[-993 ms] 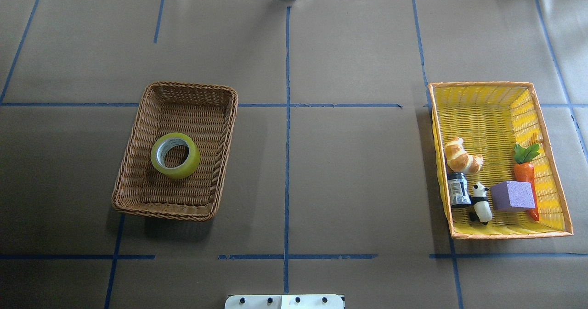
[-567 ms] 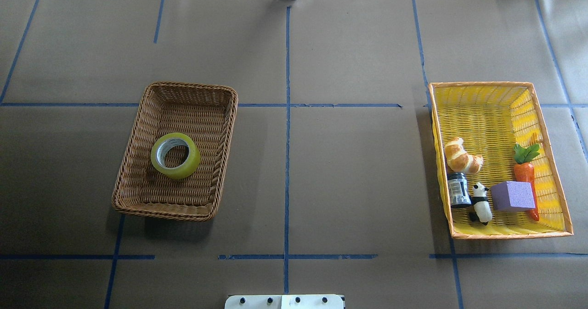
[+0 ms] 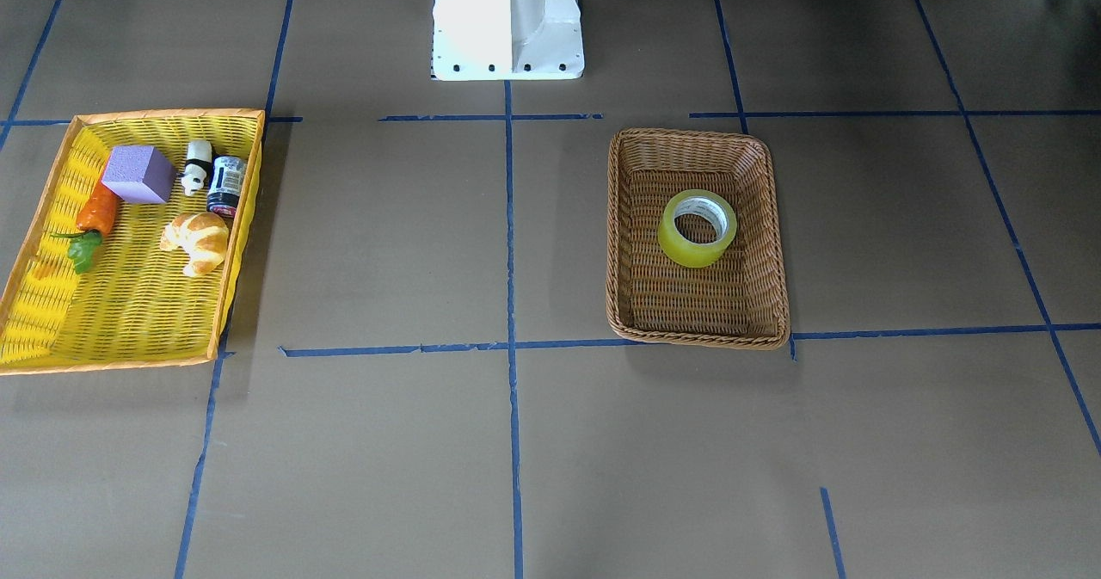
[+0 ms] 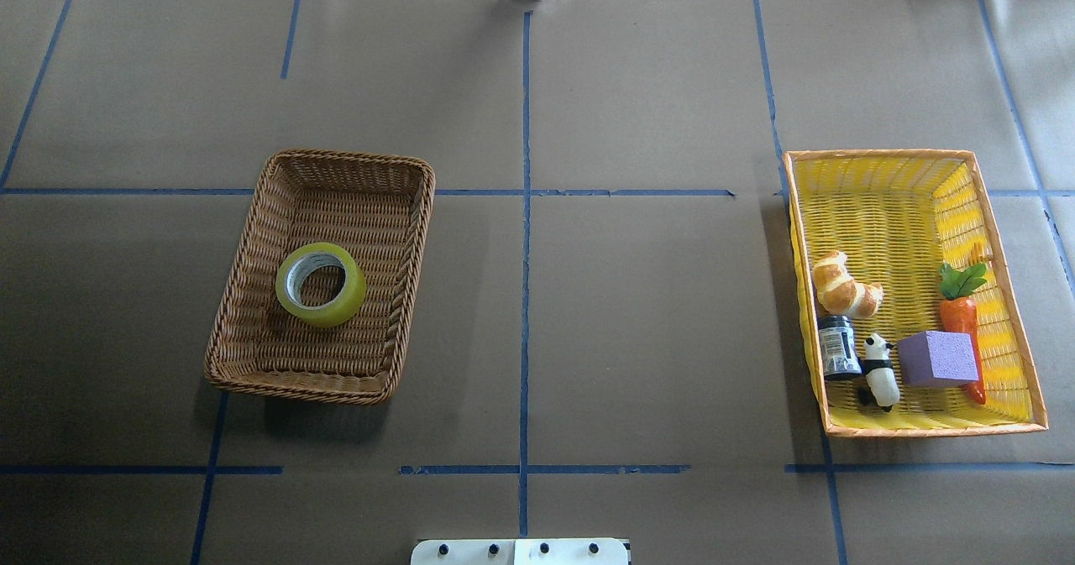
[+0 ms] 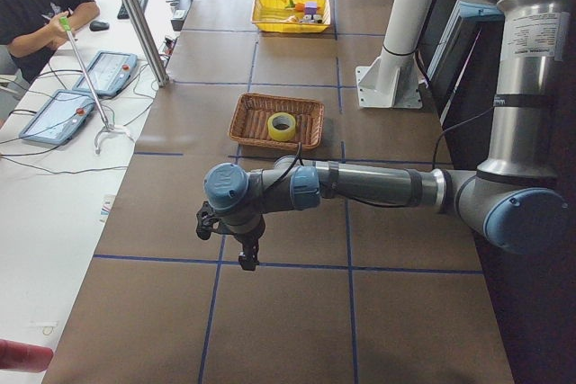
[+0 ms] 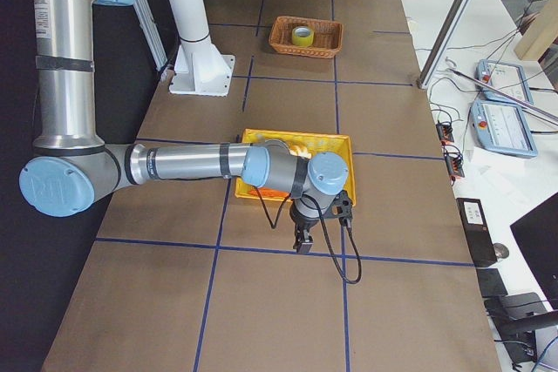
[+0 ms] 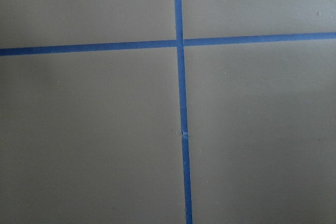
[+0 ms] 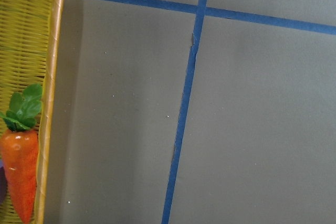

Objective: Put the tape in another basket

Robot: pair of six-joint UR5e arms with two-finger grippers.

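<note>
– Two baskets in front-facing. Where's the tape?
– Inside the basket, flat on its floor, hole up, a bit toward the robot-side end. The yellow tray sits well apart from the basket, toward the view's left. It holds a croissant, purple block, carrot, panda and jar.
– Overhead?
– Mirrored. The tape lies inside the basket, not touching its walls, nearer the robot-side end. The yellow tray is well apart from the basket, now toward the view's right.
– Exterior left?
– The near arm reaches out low and the left gripper hangs fingers-down over the table. It is on the camera side of the basket, well apart from it. Fingers apart or together: cannot tell from here. An operator sits off to the basket's left in this view.
– Exterior right?
– The right gripper points down, far from the basket, with the yellow tray between the two. It grips nothing I can see, and its finger spacing I cannot tell either. The tape shows small inside the basket at the far end.
– Wrists?
– Left wrist: table paper with crossing blue lines. Right wrist: the yellow tray's rim along the left edge with the carrot inside it, and blue lines crossing beside it.
</note>
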